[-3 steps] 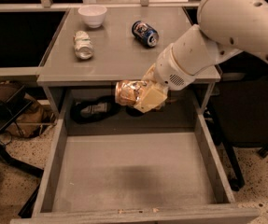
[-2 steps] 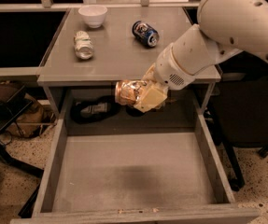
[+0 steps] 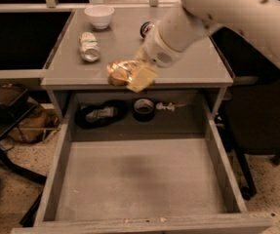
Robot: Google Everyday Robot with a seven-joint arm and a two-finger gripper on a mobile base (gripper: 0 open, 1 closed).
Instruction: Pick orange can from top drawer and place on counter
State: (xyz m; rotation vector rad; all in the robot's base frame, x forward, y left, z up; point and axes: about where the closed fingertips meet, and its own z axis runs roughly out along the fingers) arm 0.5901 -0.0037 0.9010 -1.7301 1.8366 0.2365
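The orange can point(image 3: 120, 72), shiny golden and wrinkled, is held in my gripper point(image 3: 132, 75) just over the front edge of the counter point(image 3: 188, 67). The gripper's pale fingers point(image 3: 142, 77) are shut on the can. My white arm point(image 3: 217, 13) reaches in from the upper right across the counter. The top drawer point(image 3: 134, 179) is pulled open below, with a bare grey floor.
On the counter stand a white bowl point(image 3: 99, 15), a pale silver-green can point(image 3: 89, 47) and a blue can point(image 3: 146, 29) partly hidden by my arm. A black object point(image 3: 100, 114) and a tape roll point(image 3: 143, 108) lie on the shelf behind the drawer. A dark chair stands at the right.
My gripper has carried the orange can from in front of the counter's edge to over the counter top.
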